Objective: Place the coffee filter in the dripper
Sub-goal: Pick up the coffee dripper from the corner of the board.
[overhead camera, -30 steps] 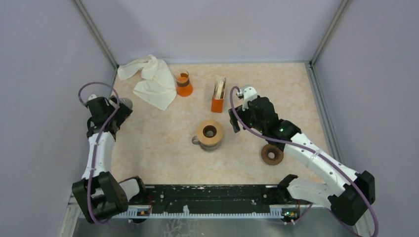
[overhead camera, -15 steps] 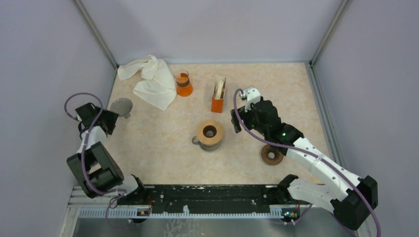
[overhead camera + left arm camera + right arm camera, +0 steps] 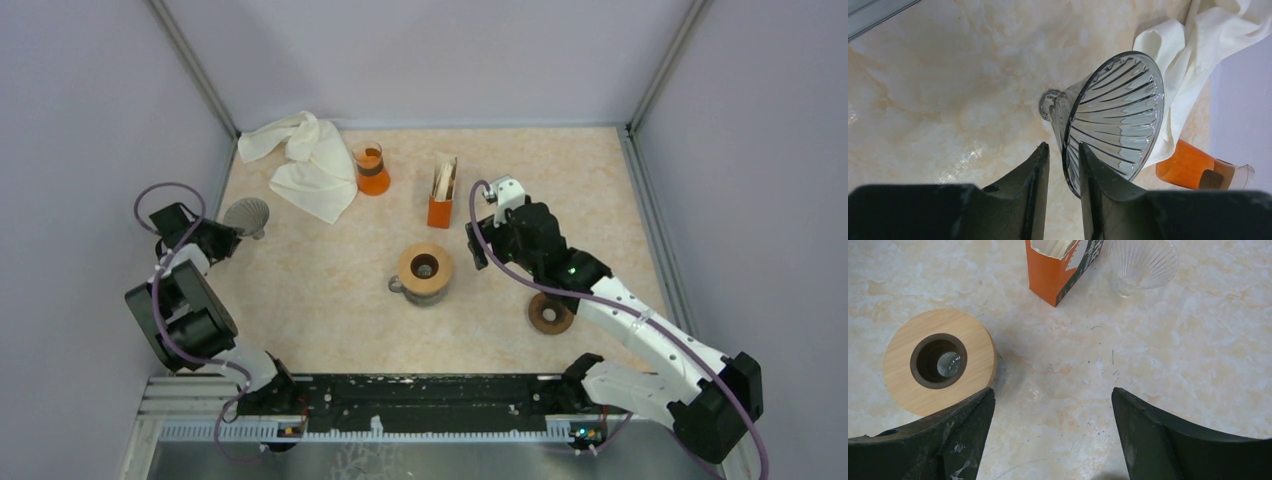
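Note:
The clear ribbed glass dripper (image 3: 246, 214) stands upright at the table's left edge, its mouth facing my left wrist camera (image 3: 1118, 115). My left gripper (image 3: 1064, 150) straddles its rim, one finger inside the cone and one outside. The jaws are narrow, with a slim gap still showing on the outer side. Coffee filters stand in an orange box (image 3: 441, 195) at the back middle, also in the right wrist view (image 3: 1060, 265). My right gripper (image 3: 1053, 395) hangs open over bare table right of the wooden collar, holding nothing.
A glass server with a round wooden collar (image 3: 425, 268) stands mid-table. A brown ring (image 3: 550, 313) lies under my right arm. A white cloth (image 3: 305, 165) and an orange-filled beaker (image 3: 372, 170) sit at the back left, close behind the dripper.
My left arm has folded back toward the left wall and its jaws have narrowed around the dripper's rim. My right gripper shifted slightly right and stays open.

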